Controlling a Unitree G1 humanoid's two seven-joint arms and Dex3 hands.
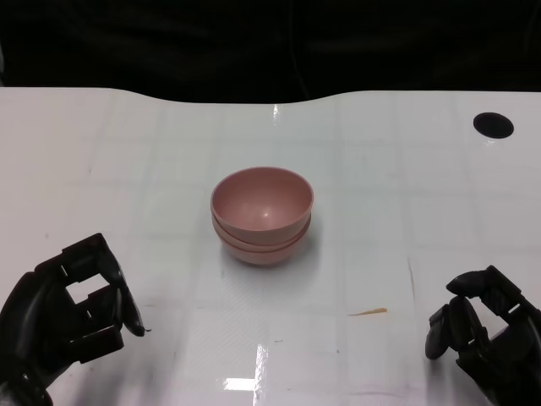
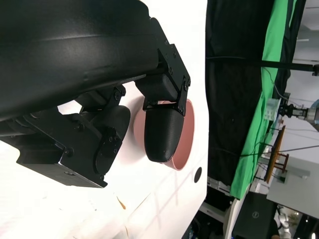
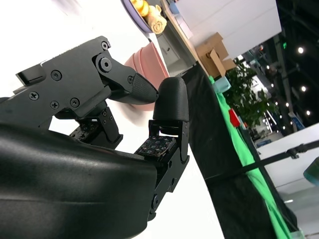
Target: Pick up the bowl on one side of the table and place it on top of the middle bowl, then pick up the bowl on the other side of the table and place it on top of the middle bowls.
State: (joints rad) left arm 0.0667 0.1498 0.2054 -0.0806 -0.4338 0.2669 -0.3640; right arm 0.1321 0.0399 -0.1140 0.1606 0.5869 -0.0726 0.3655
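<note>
Your left hand [image 1: 63,313] holds nothing: fingers [image 1: 95,266] loosely curled but apart, parked low at the near left of the bench [image 1: 127,152]. The left wrist view agrees, with gaps between the fingers [image 2: 162,132] and nothing in them. Right hand [image 1: 486,330] is the same story at the near right, fingers [image 1: 456,321] bent, separated, empty. The right wrist view shows the thumb and fingers [image 3: 169,102] standing off from each other with nothing clamped.

Both hands sit well apart from the stack, one either side. I read that as a retracted rest pose rather than an approach.

The pink bowls [image 1: 262,216] sit mid-bench, nested, upright, rims roughly level. Two rims are plain to see; I can't tell whether a third bowl hides inside the nest. The top bowl [image 1: 262,199] is empty, its inner surface bare and clean. It sits square in the one below, which is why the stack looks stable.

No loose bowl shows on either side of the bench in the head view. So at least one placement looks done, and possibly both.

Also there: a dark round hole [image 1: 493,124] at the far right, and a small orange smear [image 1: 368,312] near your right hand.
</note>
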